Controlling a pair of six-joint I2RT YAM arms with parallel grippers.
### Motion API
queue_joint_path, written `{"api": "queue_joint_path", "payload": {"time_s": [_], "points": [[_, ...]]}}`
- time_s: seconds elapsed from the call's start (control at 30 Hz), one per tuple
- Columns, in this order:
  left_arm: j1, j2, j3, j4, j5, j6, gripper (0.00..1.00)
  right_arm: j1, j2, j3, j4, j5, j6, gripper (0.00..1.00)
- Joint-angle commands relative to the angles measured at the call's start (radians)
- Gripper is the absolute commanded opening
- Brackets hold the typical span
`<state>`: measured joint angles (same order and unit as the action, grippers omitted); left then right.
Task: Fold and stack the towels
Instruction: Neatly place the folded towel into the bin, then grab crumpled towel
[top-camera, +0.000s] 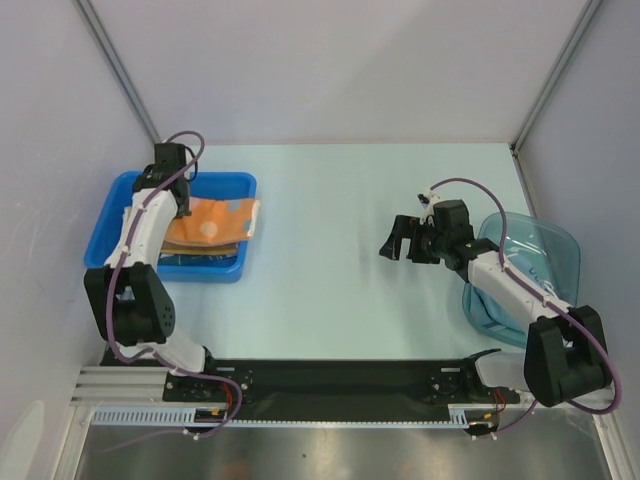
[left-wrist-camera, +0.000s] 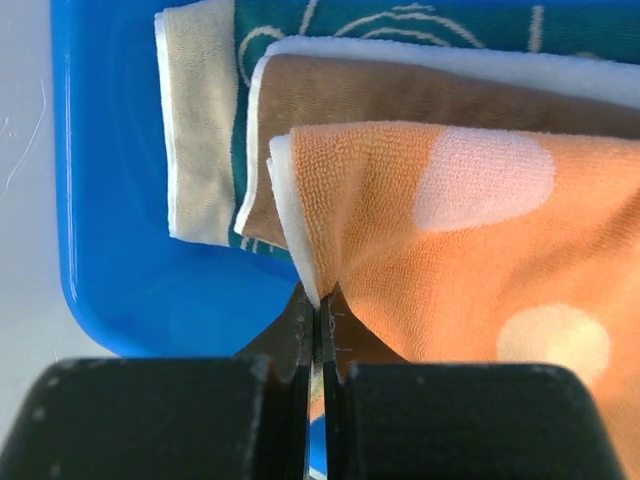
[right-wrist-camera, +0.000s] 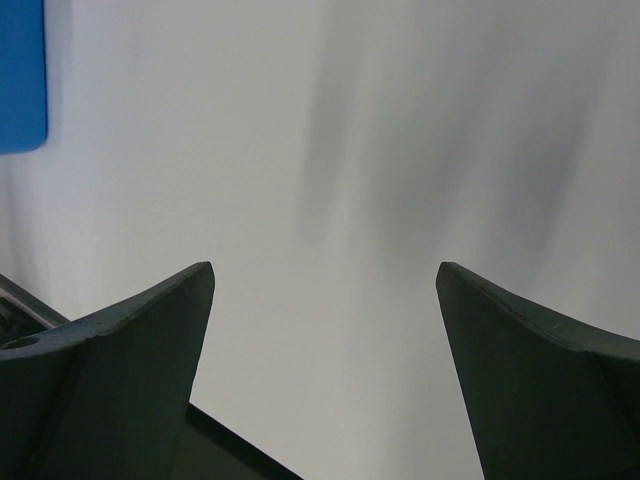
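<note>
Folded towels lie stacked in a blue bin. The orange towel with pale dots is on top. Under it show a brown towel, a white edge, a teal towel with white swirls and a cream edge. My left gripper is shut on the orange towel's near corner, which is pulled into a peak between the fingers. My right gripper hangs open over bare table at mid-right, holding nothing.
A clear teal tub sits at the right edge under my right arm. The blue bin's corner shows at the upper left of the right wrist view. Grey walls enclose the table on three sides.
</note>
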<state>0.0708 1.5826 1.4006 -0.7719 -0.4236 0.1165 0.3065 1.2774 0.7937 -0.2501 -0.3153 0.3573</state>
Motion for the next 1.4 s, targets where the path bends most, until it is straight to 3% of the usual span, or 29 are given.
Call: {"api": "queue_joint_path", "payload": {"time_s": [0.0,0.13,0.33,0.37,0.43,0.5,0.57,0.63,0.67,0.83,0.93,0.97,1.03,1.07,1.2,1.3,1.37], "points": [[0.046,0.034,0.014,0.057,-0.037,0.035,0.00,0.005,0.008,0.045,0.052,-0.018,-0.023,1.00],[0.102,0.080,-0.005,0.115,-0.096,0.032,0.00,0.005,0.016,0.055,0.054,-0.022,-0.026,1.00],[0.141,0.220,0.102,0.123,-0.211,0.003,0.01,0.000,0.026,0.062,0.051,0.001,-0.034,1.00],[0.142,0.241,0.122,0.105,-0.218,-0.023,0.19,-0.003,0.025,0.062,0.049,0.008,-0.034,1.00],[0.142,0.300,0.182,0.045,-0.248,-0.052,0.44,-0.003,0.027,0.064,0.042,0.016,-0.037,1.00],[0.139,0.315,0.207,0.020,-0.329,-0.100,0.57,-0.003,0.020,0.074,0.031,0.027,-0.037,1.00],[0.139,0.297,0.224,0.013,-0.310,-0.110,0.63,0.000,0.010,0.085,0.006,0.041,-0.035,1.00],[0.126,0.265,0.251,-0.015,-0.198,-0.148,0.93,0.000,-0.018,0.111,-0.027,0.096,-0.017,1.00],[0.115,0.245,0.253,-0.018,-0.161,-0.156,1.00,0.000,-0.029,0.124,-0.040,0.125,-0.005,1.00],[-0.049,0.065,0.135,0.069,0.004,-0.165,1.00,-0.023,-0.063,0.237,-0.231,0.549,0.092,1.00],[-0.114,-0.071,0.054,0.129,0.129,-0.193,1.00,-0.150,-0.003,0.349,-0.398,0.660,0.101,1.00],[-0.124,-0.113,0.032,0.152,0.248,-0.199,1.00,-0.229,0.014,0.399,-0.440,0.689,0.126,1.00],[-0.159,-0.218,-0.029,0.201,0.305,-0.239,1.00,-0.302,0.046,0.443,-0.552,0.729,0.153,1.00],[-0.169,-0.248,-0.050,0.221,0.397,-0.251,1.00,-0.396,0.053,0.447,-0.566,0.725,0.176,1.00],[-0.172,-0.354,-0.152,0.315,0.668,-0.316,1.00,-0.535,0.010,0.382,-0.613,0.709,0.282,1.00],[-0.207,-0.355,-0.157,0.309,0.796,-0.322,1.00,-0.622,-0.003,0.340,-0.664,0.769,0.359,0.99],[-0.242,-0.329,-0.129,0.261,0.783,-0.305,1.00,-0.647,0.005,0.316,-0.686,0.779,0.399,0.99]]}}
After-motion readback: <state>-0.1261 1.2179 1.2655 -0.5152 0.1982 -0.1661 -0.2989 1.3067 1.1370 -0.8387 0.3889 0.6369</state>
